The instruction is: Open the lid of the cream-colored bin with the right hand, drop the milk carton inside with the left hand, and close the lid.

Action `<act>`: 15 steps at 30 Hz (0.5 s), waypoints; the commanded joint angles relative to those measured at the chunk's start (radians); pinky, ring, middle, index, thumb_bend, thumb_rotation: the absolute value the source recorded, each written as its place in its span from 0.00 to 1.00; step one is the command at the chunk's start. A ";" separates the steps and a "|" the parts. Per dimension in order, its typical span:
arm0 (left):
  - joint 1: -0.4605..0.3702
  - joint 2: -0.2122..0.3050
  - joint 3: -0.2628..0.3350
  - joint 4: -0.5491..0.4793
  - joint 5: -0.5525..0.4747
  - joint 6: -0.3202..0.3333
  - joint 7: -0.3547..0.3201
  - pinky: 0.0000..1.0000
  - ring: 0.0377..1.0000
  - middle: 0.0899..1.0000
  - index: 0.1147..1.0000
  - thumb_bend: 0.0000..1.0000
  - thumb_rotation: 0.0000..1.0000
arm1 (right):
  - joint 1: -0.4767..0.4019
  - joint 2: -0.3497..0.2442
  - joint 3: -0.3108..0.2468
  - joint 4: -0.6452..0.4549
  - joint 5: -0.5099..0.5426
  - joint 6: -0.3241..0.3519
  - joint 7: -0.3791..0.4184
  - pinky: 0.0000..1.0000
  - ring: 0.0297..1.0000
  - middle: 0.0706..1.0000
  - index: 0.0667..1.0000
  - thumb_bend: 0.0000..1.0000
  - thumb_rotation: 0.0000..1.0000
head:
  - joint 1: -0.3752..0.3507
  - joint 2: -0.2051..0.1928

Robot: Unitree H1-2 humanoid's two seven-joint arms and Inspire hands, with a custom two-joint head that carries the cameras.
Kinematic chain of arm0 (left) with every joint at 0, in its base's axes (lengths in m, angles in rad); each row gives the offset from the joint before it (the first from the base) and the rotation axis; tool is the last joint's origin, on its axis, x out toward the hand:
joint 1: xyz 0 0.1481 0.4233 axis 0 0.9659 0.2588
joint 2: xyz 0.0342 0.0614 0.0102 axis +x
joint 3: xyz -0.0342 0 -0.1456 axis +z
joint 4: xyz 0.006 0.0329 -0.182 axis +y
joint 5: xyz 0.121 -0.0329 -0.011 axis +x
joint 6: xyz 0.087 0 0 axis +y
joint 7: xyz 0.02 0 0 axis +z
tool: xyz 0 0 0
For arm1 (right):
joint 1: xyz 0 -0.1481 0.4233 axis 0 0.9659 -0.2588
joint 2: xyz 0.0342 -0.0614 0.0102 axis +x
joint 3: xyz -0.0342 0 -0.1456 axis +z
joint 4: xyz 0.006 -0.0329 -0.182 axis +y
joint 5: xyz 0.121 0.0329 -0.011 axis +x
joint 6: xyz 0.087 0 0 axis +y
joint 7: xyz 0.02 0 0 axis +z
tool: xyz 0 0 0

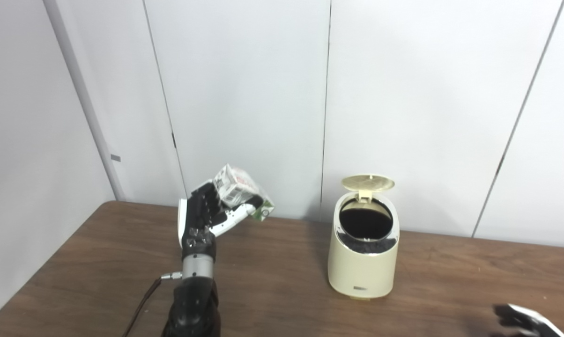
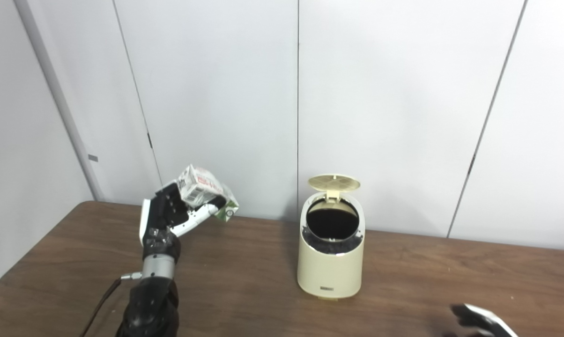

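Note:
The cream-colored bin stands upright on the wooden table, right of centre. Its round lid is flipped up at the back, showing the dark inside. My left hand is raised above the table, well left of the bin, and is shut on a small white milk carton with a green corner, held tilted. My right hand lies low at the bottom right corner, apart from the bin, and only part of it shows.
Pale wall panels rise right behind the table's far edge. A dark cable runs along my left forearm. Bare tabletop lies between the left hand and the bin.

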 commanded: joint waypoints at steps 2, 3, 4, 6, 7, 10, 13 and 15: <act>-0.018 -0.019 -0.030 -0.093 0.058 -0.156 0.002 0.32 0.38 0.44 0.41 0.52 0.00 | -0.005 0.027 0.019 0.049 -0.021 0.016 -0.034 0.49 0.61 0.63 0.61 0.16 0.46 | -0.014 -0.006; -0.015 -0.026 -0.039 -0.105 0.073 -0.183 0.002 0.32 0.40 0.44 0.41 0.51 0.00 | -0.013 0.028 0.025 0.053 -0.034 0.020 -0.040 0.49 0.61 0.63 0.61 0.16 0.43 | -0.019 -0.008; -0.013 -0.033 -0.048 -0.114 0.093 -0.211 0.002 0.34 0.42 0.44 0.41 0.51 0.00 | -0.020 0.029 0.031 0.060 -0.037 0.020 -0.045 0.49 0.61 0.62 0.60 0.15 0.37 | -0.025 -0.009; -0.011 -0.040 -0.065 -0.120 0.143 -0.265 0.004 0.40 0.45 0.43 0.41 0.50 0.00 | -0.034 0.030 0.040 0.074 -0.041 0.016 -0.055 0.50 0.62 0.63 0.60 0.15 0.23 | -0.034 -0.017; -0.012 -0.043 -0.071 -0.117 0.154 -0.291 0.004 0.42 0.45 0.42 0.41 0.50 0.00 | -0.039 0.030 0.044 0.082 -0.042 0.014 -0.062 0.49 0.62 0.63 0.60 0.15 0.15 | -0.037 -0.019; -0.014 -0.054 -0.086 -0.103 0.184 -0.353 0.007 0.45 0.46 0.42 0.42 0.50 0.00 | -0.050 0.029 0.055 0.103 -0.044 0.010 -0.080 0.49 0.62 0.63 0.60 0.17 0.10 | -0.046 -0.028; -0.014 -0.060 -0.121 -0.094 0.253 -0.391 0.036 0.52 0.46 0.42 0.42 0.50 0.00 | -0.053 0.031 0.066 0.112 -0.040 0.014 -0.090 0.50 0.62 0.63 0.60 0.18 0.13 | -0.058 -0.033; -0.014 -0.049 -0.160 -0.090 0.285 -0.393 0.060 0.54 0.46 0.42 0.42 0.50 0.00 | -0.050 0.032 0.071 0.109 -0.034 0.025 -0.087 0.52 0.64 0.64 0.61 0.21 0.18 | -0.068 -0.038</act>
